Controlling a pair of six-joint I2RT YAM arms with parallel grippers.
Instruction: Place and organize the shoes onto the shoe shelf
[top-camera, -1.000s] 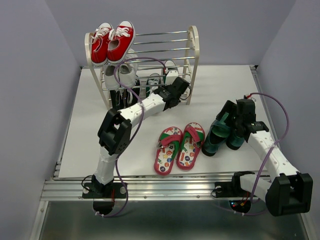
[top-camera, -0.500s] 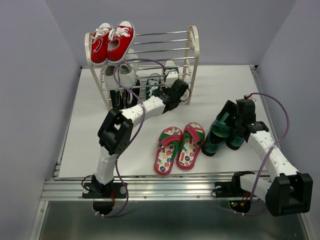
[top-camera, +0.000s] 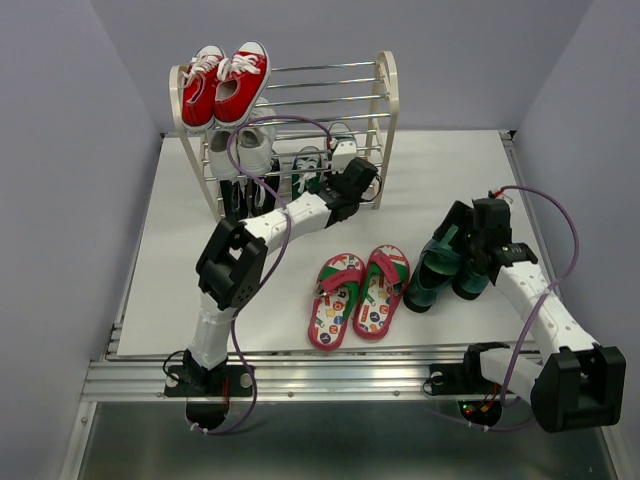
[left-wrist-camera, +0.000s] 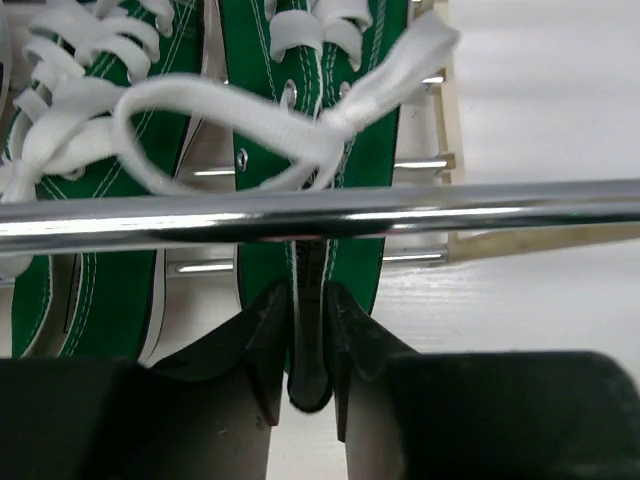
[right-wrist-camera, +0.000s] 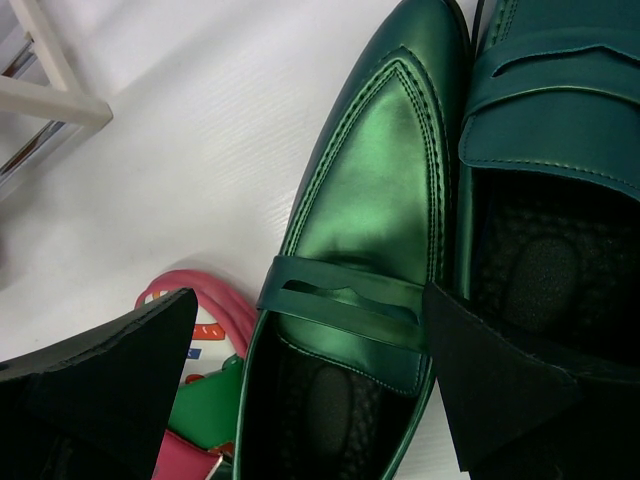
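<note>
The shoe shelf (top-camera: 386, 92) stands at the back left. My left gripper (top-camera: 356, 180) reaches into its lower tier. In the left wrist view it (left-wrist-camera: 308, 345) is slightly open around the black heel strip of a green canvas sneaker (left-wrist-camera: 372, 130). That sneaker lies beside its mate (left-wrist-camera: 105, 270) behind a chrome rod (left-wrist-camera: 500, 205). The flip-flops (top-camera: 358, 290) lie side by side on the table. My right gripper (top-camera: 468, 245) is open over the glossy dark-green loafers (top-camera: 438, 268). Its fingers straddle the left loafer (right-wrist-camera: 380, 200), and the other loafer (right-wrist-camera: 550, 110) lies beside it.
Red sneakers (top-camera: 225, 85) sit on the top tier at the left, white sneakers (top-camera: 242, 150) sit below them, and dark shoes (top-camera: 235, 195) are lower still. A flip-flop's pink strap (right-wrist-camera: 215, 305) touches the left loafer's side. A shelf foot (right-wrist-camera: 50, 100) shows at upper left.
My left gripper has moved slightly toward the front. The right arm has not moved.
</note>
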